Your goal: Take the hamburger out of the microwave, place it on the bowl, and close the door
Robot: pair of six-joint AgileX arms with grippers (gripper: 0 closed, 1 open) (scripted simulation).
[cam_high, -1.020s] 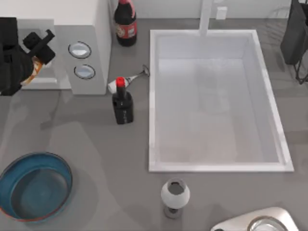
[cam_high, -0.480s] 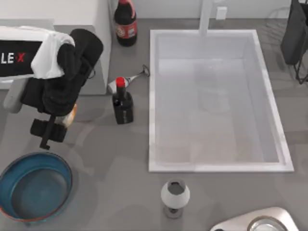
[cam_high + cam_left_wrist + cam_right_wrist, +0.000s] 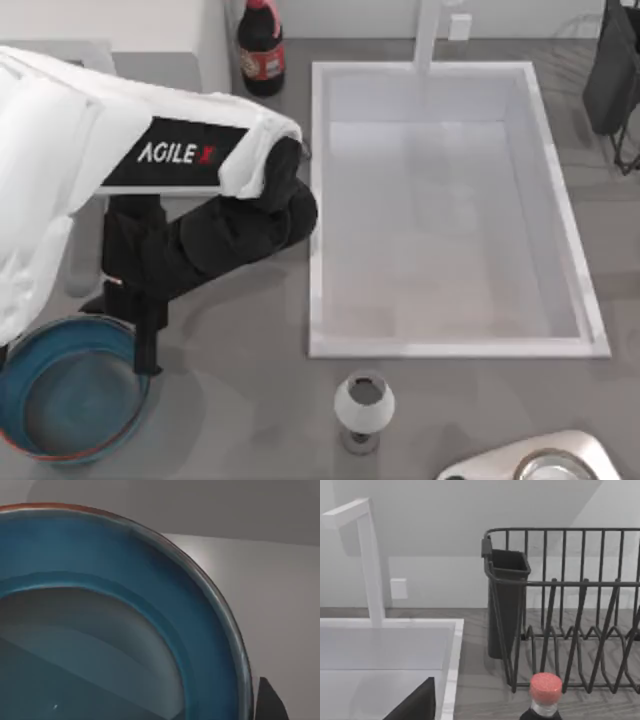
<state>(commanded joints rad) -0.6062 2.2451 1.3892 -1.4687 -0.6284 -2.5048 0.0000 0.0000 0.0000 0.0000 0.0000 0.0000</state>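
My left arm reaches across the table's left side, and its black gripper (image 3: 140, 335) hangs over the far right rim of the blue bowl (image 3: 60, 400). The left wrist view looks down into the bowl (image 3: 125, 630), with one dark fingertip (image 3: 268, 700) at the picture's edge beside the rim. The hamburger is hidden from every view. The arm covers most of the white microwave (image 3: 120, 20), leaving its top at the back left showing, and the door is hidden under the arm. The right wrist view has a dark part of my right gripper (image 3: 415, 705) at its lower edge.
A large white sink (image 3: 450, 348) fills the table's middle and right. A cola bottle (image 3: 262, 45) stands to the left of the sink's back left corner. A grey-white goblet (image 3: 363, 405) stands at the front. A black dish rack (image 3: 560, 610) with a red-capped bottle (image 3: 546, 687) before it is near the right arm.
My left arm has swung from the microwave front down to the bowl's rim. The hamburger, seen between the fingers earlier, is now hidden under the arm.
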